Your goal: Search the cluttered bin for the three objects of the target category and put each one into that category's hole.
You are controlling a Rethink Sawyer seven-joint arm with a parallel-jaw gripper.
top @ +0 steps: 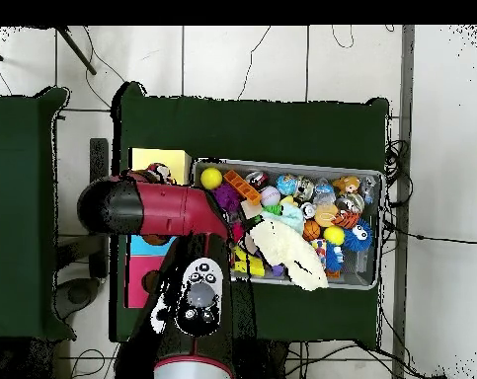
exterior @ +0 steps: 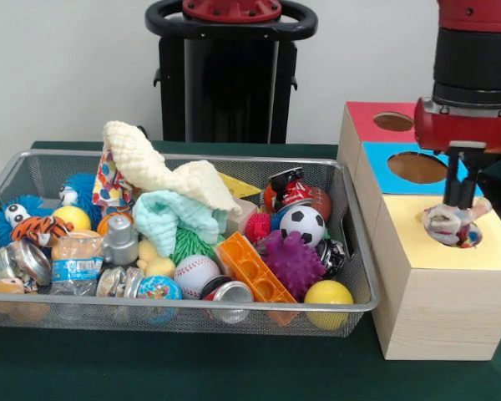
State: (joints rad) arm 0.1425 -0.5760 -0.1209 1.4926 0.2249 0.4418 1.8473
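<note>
My gripper (exterior: pixel 461 200) hangs over the yellow-faced wooden box (exterior: pixel 451 263) at the right, shut on a bunched white cloth with coloured spots (exterior: pixel 451 225). The cloth sits in the mouth of the box's round hole (exterior: pixel 474 240) and fills most of it. A second spotted cloth (exterior: pixel 110 180) stands at the back left of the wire mesh bin (exterior: pixel 192 307), partly under the cream knitted cloth (exterior: pixel 142 159). No third spotted cloth shows. In the overhead view the arm (top: pixel 158 209) covers the gripper and hole; the bin's rim (top: pixel 291 164) and yellow box (top: pixel 161 158) show.
The blue-faced box (exterior: pixel 384 171) and red-faced box (exterior: pixel 363 117) stand behind the yellow one. The bin holds a mint fluffy cloth (exterior: pixel 171 217), an orange block (exterior: pixel 250 267), a football (exterior: pixel 302 224), a purple spiky ball (exterior: pixel 294 263), cans and several balls.
</note>
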